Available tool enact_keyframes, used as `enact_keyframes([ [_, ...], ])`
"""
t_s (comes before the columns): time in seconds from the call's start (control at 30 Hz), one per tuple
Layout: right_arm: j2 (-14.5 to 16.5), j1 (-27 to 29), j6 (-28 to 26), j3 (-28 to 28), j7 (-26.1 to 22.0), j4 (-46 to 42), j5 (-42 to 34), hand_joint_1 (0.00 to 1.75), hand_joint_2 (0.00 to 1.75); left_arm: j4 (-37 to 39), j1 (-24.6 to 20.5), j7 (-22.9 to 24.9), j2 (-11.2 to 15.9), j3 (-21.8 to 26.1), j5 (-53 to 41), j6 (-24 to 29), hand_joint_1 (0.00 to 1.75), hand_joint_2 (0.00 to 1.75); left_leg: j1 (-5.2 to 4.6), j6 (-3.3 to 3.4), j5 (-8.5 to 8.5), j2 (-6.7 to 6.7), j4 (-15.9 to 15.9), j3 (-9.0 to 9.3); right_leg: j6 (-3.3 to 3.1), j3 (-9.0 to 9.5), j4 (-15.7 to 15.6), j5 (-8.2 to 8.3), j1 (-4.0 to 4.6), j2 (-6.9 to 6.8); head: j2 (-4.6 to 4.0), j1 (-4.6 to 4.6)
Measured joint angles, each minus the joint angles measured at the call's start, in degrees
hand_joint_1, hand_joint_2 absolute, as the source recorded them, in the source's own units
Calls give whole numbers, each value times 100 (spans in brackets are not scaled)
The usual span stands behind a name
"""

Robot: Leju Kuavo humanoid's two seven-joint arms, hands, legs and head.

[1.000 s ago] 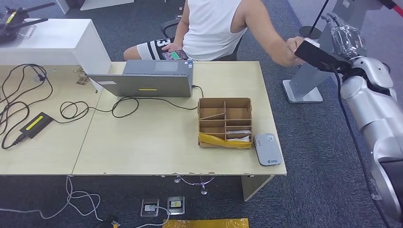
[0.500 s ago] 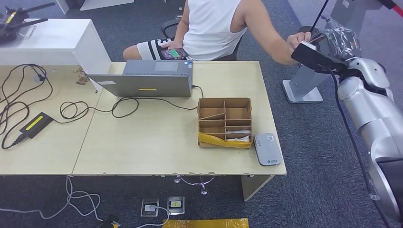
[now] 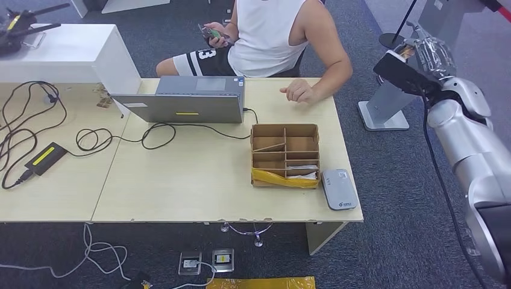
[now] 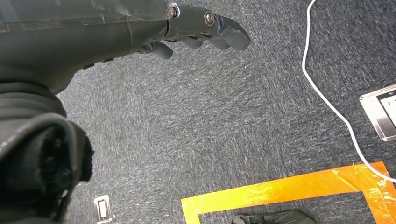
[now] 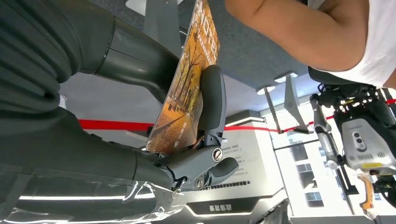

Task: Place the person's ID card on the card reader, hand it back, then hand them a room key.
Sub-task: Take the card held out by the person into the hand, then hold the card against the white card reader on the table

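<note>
The right robot hand (image 3: 429,53) is raised beyond the counter's (image 3: 199,186) right edge, off its far right corner, above the carpet. In the right wrist view this robot hand (image 5: 187,135) pinches a card (image 5: 187,88) with an orange, autumn-coloured picture between the thick thumb and a darker finger (image 5: 212,98); the card stands on edge. It is probably the ID card, though its printed detail is too small to read.

The left robot hand (image 4: 196,35) hangs over the dark carpet with its fingers held open and nothing in them. An orange tape line (image 4: 280,193) and a white cable (image 4: 327,100) lie on the floor below it.

The grey card reader (image 3: 338,189) lies flat at the counter's near right corner, nothing on it, just beside the right side of a cardboard divider box (image 3: 285,155). The box holds white cards (image 3: 301,171) in its near right compartments and has yellow tape along its near wall.

A person (image 3: 271,36) in a white sleeveless top sits behind the counter's far edge. One of the person's hands (image 3: 298,92) rests on the counter near the far right corner, apart from the robot hand; the other holds a small object at the lap. A laptop (image 3: 184,102) stands on the far side of the counter, with black cables (image 3: 90,139) and a power adapter (image 3: 45,158) to the left.
</note>
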Motion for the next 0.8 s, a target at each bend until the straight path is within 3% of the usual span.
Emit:
enact_keyframes([
  [0.17,-67,354,431,-184,-81,-261,-719,175,175,0,33,-5,3,3,61,40,0,0,3,0,-1,0,0,4,0,2,-2,0,4,1,0,-1],
  [0.3,-238,1207,843,-358,101,-830,-1077,175,175,1,127,-28,23,4,177,93,0,0,9,-2,-4,-1,0,3,-1,8,-9,-1,8,0,0,0],
  [0.53,-425,2328,1037,-608,420,-1699,-1027,175,175,5,207,-65,77,7,230,127,0,0,11,-3,-7,1,-1,1,-2,5,-9,-2,10,2,0,-1],
  [0.8,-505,2966,1192,-833,609,-2344,-948,175,175,7,215,-66,101,7,211,99,0,0,12,-3,-7,6,-1,2,-3,3,-8,-2,12,9,-1,0],
])
